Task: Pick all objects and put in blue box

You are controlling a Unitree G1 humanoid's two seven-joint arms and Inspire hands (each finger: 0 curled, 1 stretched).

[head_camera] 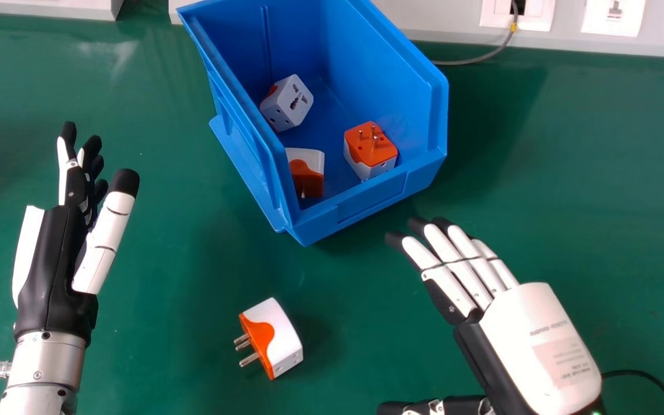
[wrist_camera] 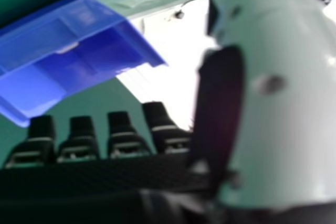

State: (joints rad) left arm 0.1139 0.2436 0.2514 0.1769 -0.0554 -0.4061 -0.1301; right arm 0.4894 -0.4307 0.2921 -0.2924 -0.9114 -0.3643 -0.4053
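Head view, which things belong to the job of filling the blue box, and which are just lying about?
Part of the job:
- blue box
- white and orange plug on the table, still to go in
- three plugs inside the box

Just there:
- grey cable behind the box
- white wall plates
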